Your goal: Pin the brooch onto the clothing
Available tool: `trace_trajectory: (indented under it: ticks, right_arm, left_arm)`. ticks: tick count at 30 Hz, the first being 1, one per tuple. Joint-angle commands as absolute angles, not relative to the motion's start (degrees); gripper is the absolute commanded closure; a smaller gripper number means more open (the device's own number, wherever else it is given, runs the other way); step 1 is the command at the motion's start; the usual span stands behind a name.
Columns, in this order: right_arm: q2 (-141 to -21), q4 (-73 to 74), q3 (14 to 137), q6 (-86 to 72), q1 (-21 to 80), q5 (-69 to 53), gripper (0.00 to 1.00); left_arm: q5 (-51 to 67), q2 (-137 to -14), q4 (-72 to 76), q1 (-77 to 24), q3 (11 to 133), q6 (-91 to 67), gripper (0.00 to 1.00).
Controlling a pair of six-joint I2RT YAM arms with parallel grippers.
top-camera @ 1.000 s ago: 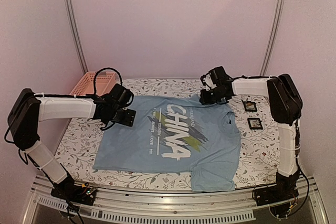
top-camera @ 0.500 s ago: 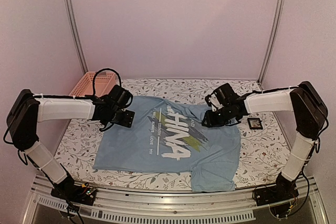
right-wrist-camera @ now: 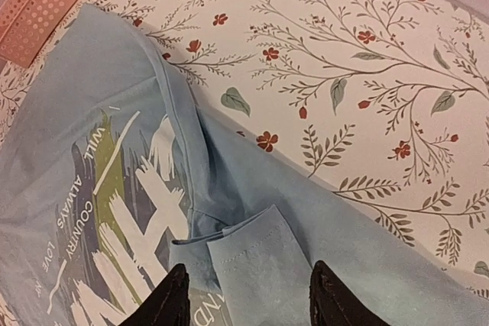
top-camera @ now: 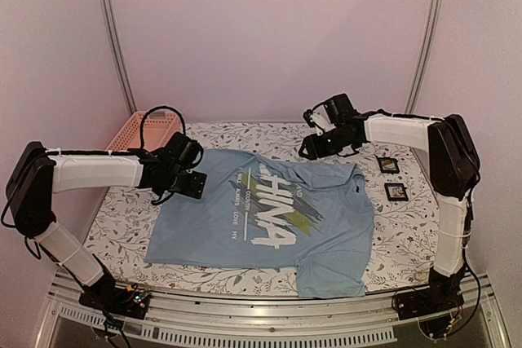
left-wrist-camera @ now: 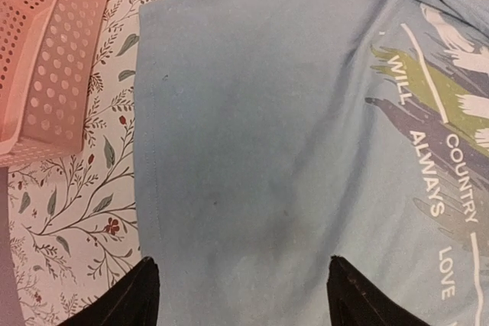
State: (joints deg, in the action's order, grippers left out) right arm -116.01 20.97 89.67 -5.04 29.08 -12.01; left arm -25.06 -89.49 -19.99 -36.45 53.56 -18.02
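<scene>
1. T-shirt point(top-camera: 220, 226) lies flat. Long axis runs L–R; collar twd R arm's side, hem twd L arm.
2. L gripper point(left-wrist-camera: 243, 265): jaws wide, nothing held. Hem-end fabric directly below; pink basket point(left-wrist-camera: 46, 59) ahead-left of it.
3. R gripper point(right-wrist-camera: 248, 269): jaws wide, empty. Folded sleeve point(right-wrist-camera: 244, 246) just ahead, between fingers.

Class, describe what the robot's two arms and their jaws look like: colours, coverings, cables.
Both the left arm and right arm have white wrapped links between bulky black joints. Black cables loop by the wrists. The jaws are plain black.
</scene>
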Motion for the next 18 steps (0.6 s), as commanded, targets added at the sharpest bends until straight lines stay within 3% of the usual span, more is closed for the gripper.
trace_trajectory:
  ticks: [1,8,9,14,15,18]
  right_arm:
    - [-124.36,23.86,94.34,-1.76,29.45,-16.00,0.47]
    - [-130.48,21.85,98.26,-5.13,30.84,-19.21,0.52]
    - [-130.80,21.69,98.12,-5.30,30.93,-18.91,0.56]
    - [-130.13,21.29,97.12,-6.32,30.94,-16.76,0.95]
    - [-129.74,21.32,96.93,-6.33,30.94,-16.25,1.00]
    - [-128.03,21.33,96.46,-6.07,30.89,-12.98,1.00]
  left_arm:
    - [-25.79,-87.55,-21.04,-35.98,51.97,-17.72,0.25]
    - [-24.72,-89.36,-21.35,-36.02,53.50,-17.66,0.25]
    - [-24.67,-89.45,-21.36,-36.03,53.60,-17.65,0.25]
    - [-24.50,-89.48,-21.45,-36.06,53.45,-17.20,0.25]
    - [-24.56,-89.55,-21.45,-36.09,53.44,-17.10,0.25]
    - [-24.71,-89.61,-21.66,-36.12,53.35,-17.03,0.25]
